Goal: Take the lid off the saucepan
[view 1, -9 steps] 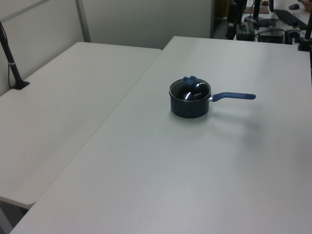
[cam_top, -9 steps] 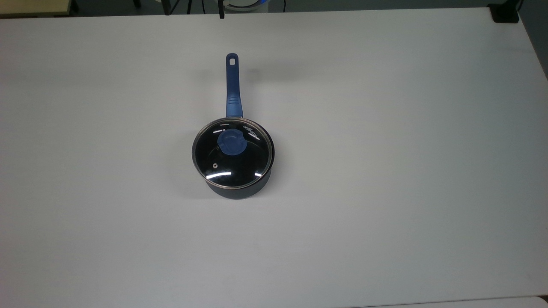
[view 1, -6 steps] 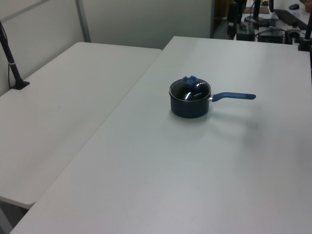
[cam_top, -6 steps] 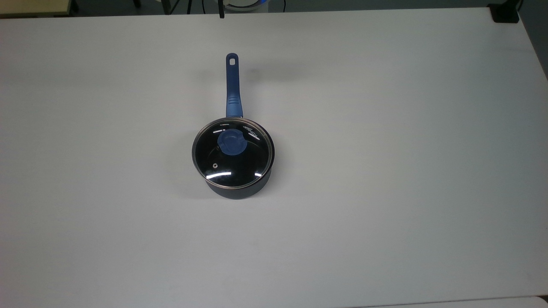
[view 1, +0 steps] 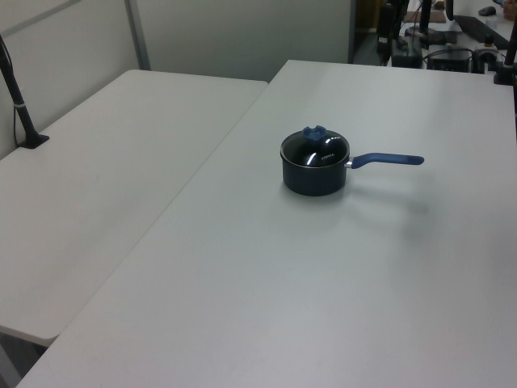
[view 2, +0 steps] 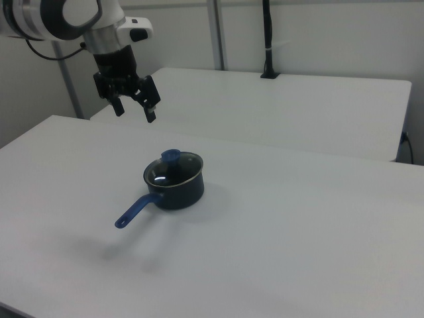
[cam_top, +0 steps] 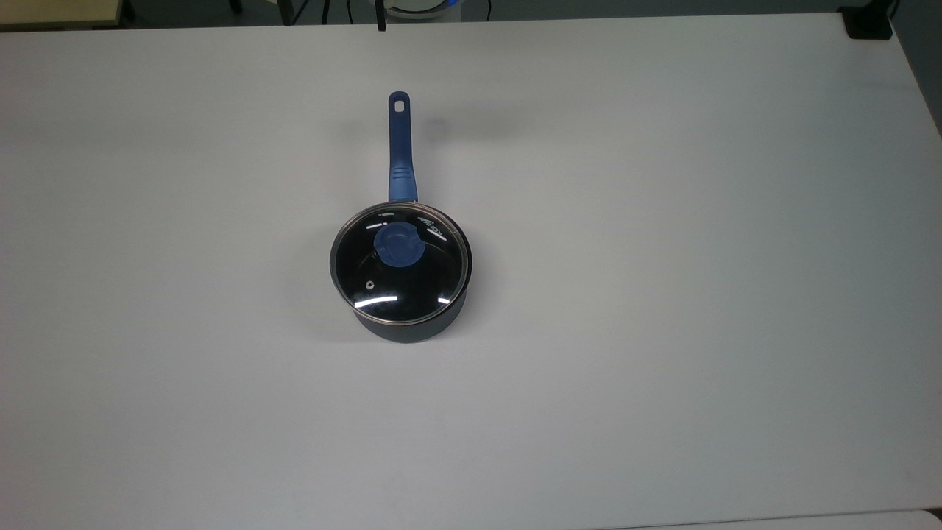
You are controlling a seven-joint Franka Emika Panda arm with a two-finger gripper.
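Dark navy and blue against pale grey: the saucepan (cam_top: 412, 320) stands upright near the middle of the white table (cam_top: 662, 294), and everything else is placed here by reference to it.

Going left to right in the right view, the gripper (view 2: 135, 111) comes first. It hangs in the air above and to the right view's left of the saucepan (view 2: 177, 189), well apart from it and touching nothing. Its two dark fingers (view 2: 151, 106) point downward and are spread wide, with nothing between them. The white arm (view 2: 66, 16) runs off toward the upper left corner of the right view.

Next comes the saucepan's long blue handle (view 2: 136, 210), slanting down toward the right view's left from the pot wall.

The lid (view 2: 173, 169) sits flat on the saucepan, its silver rim matching the pot's edge all round. From above, the glass of the lid (cam_top: 401, 265) shows bright reflections and a small vent, with the blue knob (cam_top: 398, 245) at its centre. In the left view the lid (view 1: 315, 150) is likewise seated on the saucepan (view 1: 313, 176), handle pointing to the left view's right.

Behind the saucepan in the right view stands a second white table (view 2: 318, 106).
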